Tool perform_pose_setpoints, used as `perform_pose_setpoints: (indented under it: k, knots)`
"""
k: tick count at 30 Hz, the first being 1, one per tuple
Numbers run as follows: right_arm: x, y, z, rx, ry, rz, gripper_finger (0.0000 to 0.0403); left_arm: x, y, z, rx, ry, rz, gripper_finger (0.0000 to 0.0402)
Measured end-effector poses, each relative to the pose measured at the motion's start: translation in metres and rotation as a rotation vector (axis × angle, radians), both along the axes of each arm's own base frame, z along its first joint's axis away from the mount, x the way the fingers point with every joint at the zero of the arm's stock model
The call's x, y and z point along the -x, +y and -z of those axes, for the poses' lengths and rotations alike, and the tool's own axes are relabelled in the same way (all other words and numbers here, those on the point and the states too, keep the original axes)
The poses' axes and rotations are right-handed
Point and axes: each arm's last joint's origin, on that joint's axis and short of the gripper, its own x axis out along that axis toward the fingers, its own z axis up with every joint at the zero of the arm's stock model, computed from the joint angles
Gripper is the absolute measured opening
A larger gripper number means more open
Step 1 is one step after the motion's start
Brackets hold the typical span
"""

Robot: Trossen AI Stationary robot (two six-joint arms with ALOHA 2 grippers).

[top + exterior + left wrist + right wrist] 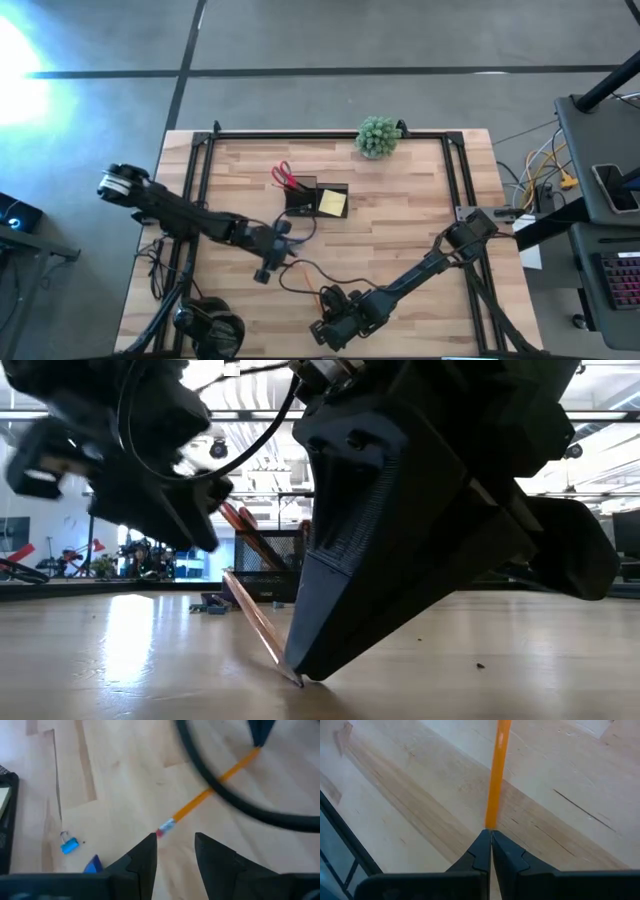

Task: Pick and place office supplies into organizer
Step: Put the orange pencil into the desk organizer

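Note:
An orange pencil (pixel 495 780) has its tip end in my right gripper (pixel 490 834), which is shut on it near the table's front middle. In the left wrist view the pencil (pixel 210 792) runs toward my left gripper (pixel 175 845), whose open fingers stand just short of the pencil's eraser end (pixel 164 827) without touching it. The black organizer (pixel 315 200) stands mid-table with red-handled scissors (pixel 285 178) and a yellow sticky-note pad (pixel 333 203) in it. A blue clip (pixel 70 845) lies on the wood beside the left gripper. My right gripper pinches the pencil's tip end (pixel 491 822) between the free ends of its two fingers. The fingers (pixel 330 630) slant down from the table's right and meet the wood there. From that low end (pixel 290 668) the pencil (pixel 250 610) runs away toward the left gripper.
A green ball-shaped plant (pixel 378 135) stands at the far edge. Black headphones (pixel 210 325) lie at the near left corner. A dark cable (pixel 225 795) hangs across the pencil in the left wrist view. A second small blue item (pixel 92 865) lies near the left fingers.

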Motion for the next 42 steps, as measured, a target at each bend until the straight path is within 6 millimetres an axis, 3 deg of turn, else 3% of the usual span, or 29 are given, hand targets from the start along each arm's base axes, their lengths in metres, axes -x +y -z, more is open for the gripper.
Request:
perform_pose_setpoints:
  k: [10,19,42]
  knots:
    - [0.000,0.001,-0.001,-0.016,0.008,-0.008,0.0008,-0.017,0.000,0.020,0.007,0.041,0.069,0.0118]
    - [0.001,0.001,0.000,-0.017,0.014,-0.015,0.0008,-0.019,0.007,0.012,-0.033,-0.013,0.080,0.0118]
    - [0.002,0.001,0.000,-0.016,0.037,-0.069,0.0008,-0.020,0.009,0.014,-0.118,-0.037,0.179,0.0118]
